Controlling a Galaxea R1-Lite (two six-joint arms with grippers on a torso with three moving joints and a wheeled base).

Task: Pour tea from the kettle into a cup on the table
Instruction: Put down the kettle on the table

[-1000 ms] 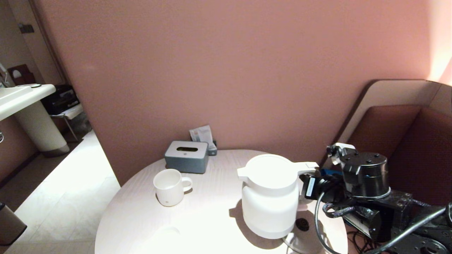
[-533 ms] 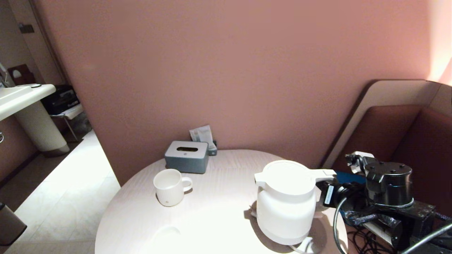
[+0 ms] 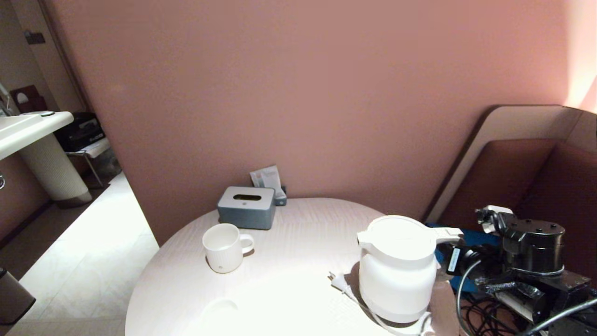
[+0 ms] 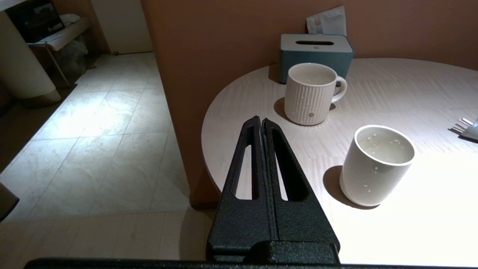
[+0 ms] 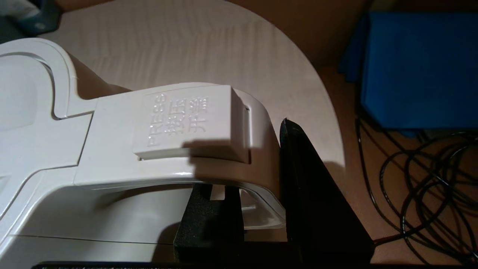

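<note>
A: Item 1, kettle (image 3: 399, 270)?
B: Recorded upright at the table's (image 3: 289, 242) right edge; handle clamped by the right gripper (image 5: 261, 209).
A: Item 2, cup (image 4: 376, 165)?
B: Listed near the ribbed mug (image 4: 312, 93). Left gripper (image 4: 261, 121) was noted pressed together, beside the table.

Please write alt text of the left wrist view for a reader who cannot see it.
The left gripper, fingers shut, hovers off the edge of the round white table. On it stand the plain white cup, a ribbed mug and a blue-grey tissue box.
</note>
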